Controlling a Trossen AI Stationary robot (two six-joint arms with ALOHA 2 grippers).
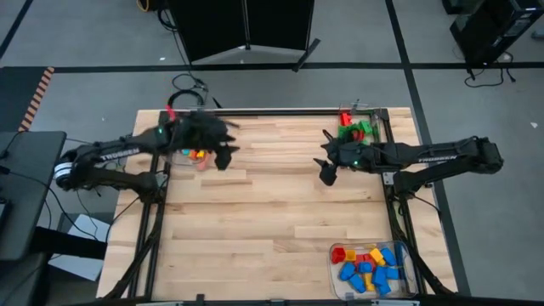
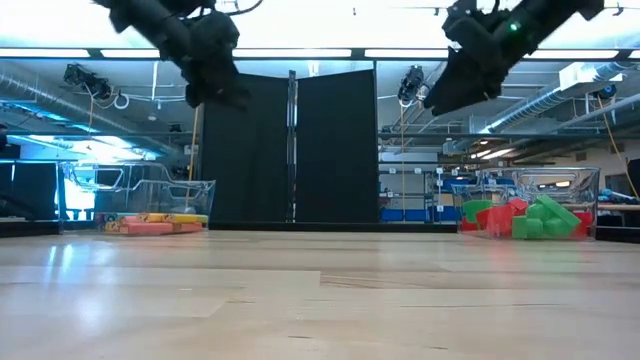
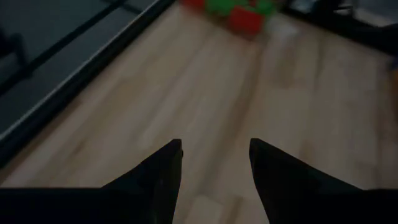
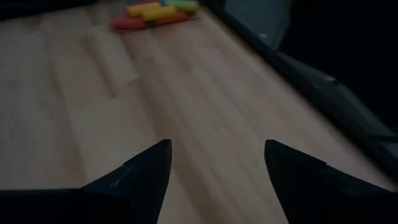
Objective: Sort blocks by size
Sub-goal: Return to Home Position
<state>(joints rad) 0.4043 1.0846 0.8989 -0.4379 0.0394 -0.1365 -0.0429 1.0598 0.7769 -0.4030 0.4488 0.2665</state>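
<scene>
The left gripper (image 3: pixel 215 146) is open, its two fingers spread with nothing between them. Directly below and ahead of it lies the bare wood of the table (image 3: pixel 205 87). Close along one side of the fingers runs the table's dark edge rail (image 3: pixel 74 68). On their other side there are open planks. Far ahead, across the table's full width, sit the red and green blocks (image 3: pixel 231 12).

The right gripper (image 4: pixel 217 144) is also spread wide and holds nothing, again with plain wood beneath it. An edge rail flanks one side of this gripper too. Far ahead of it lie the long bars (image 4: pixel 152 12) in yellow, orange, red and green, packed side by side.

The high view shows the two grippers facing each other, well apart, with uncovered wood between them. It also shows something neither wrist view catches: the blue, red, yellow and orange blocks (image 1: pixel 367 268) in the corner bin (image 1: pixel 331 276), well off to the right gripper's side. The left arm covers most of the long bars there.

Only the low view shows height. Both grippers hang high over the table, well above the rims of the left bin (image 2: pixel 100 195) and the right bin (image 2: pixel 575 190). Each clear bin sits below and beyond its own gripper.
</scene>
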